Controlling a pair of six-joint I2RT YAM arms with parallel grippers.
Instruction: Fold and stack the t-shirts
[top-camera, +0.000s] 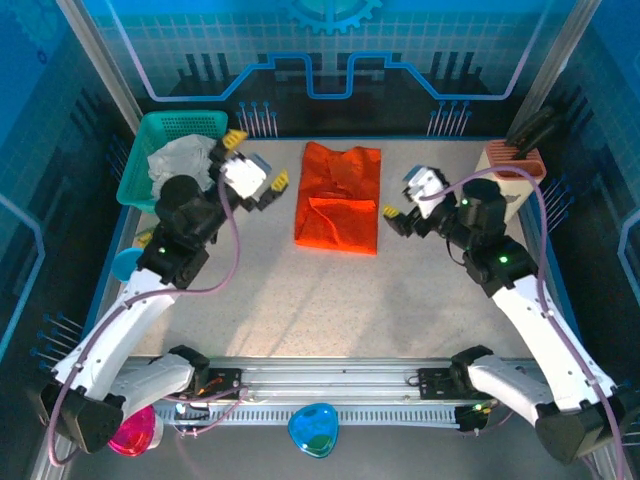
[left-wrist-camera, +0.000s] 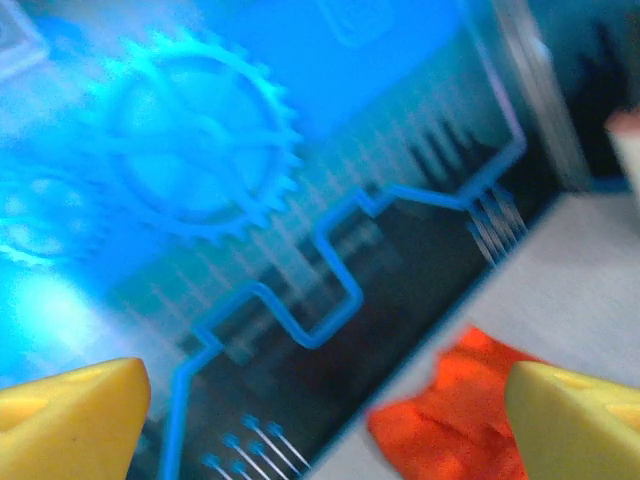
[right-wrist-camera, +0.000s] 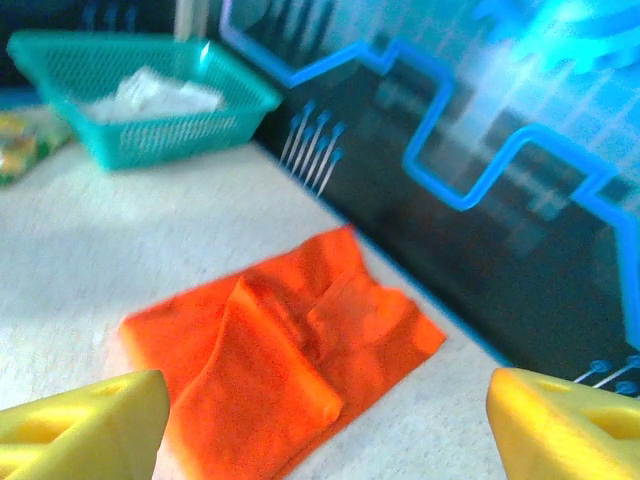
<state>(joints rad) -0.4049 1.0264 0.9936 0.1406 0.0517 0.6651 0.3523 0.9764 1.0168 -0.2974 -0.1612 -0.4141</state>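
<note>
The orange t-shirt (top-camera: 338, 198) lies folded into a rectangle at the back middle of the table, with one layer doubled over its near half. A whitish-grey t-shirt (top-camera: 180, 160) sits crumpled in the teal basket. My left gripper (top-camera: 258, 160) hovers just left of the orange t-shirt, open and holding nothing. In the left wrist view its yellow fingertips (left-wrist-camera: 70, 415) stand far apart, with a corner of the orange t-shirt (left-wrist-camera: 450, 420) beyond them. My right gripper (top-camera: 400, 195) is open just right of the orange t-shirt (right-wrist-camera: 290, 350), its fingertips (right-wrist-camera: 565, 425) spread wide above the table.
The teal mesh basket (top-camera: 150, 185) stands at the back left corner; the right wrist view shows the basket (right-wrist-camera: 150, 135) too. A tan ribbed object (top-camera: 510, 165) stands at the back right. A blue disc (top-camera: 125, 265) lies at the left edge.
</note>
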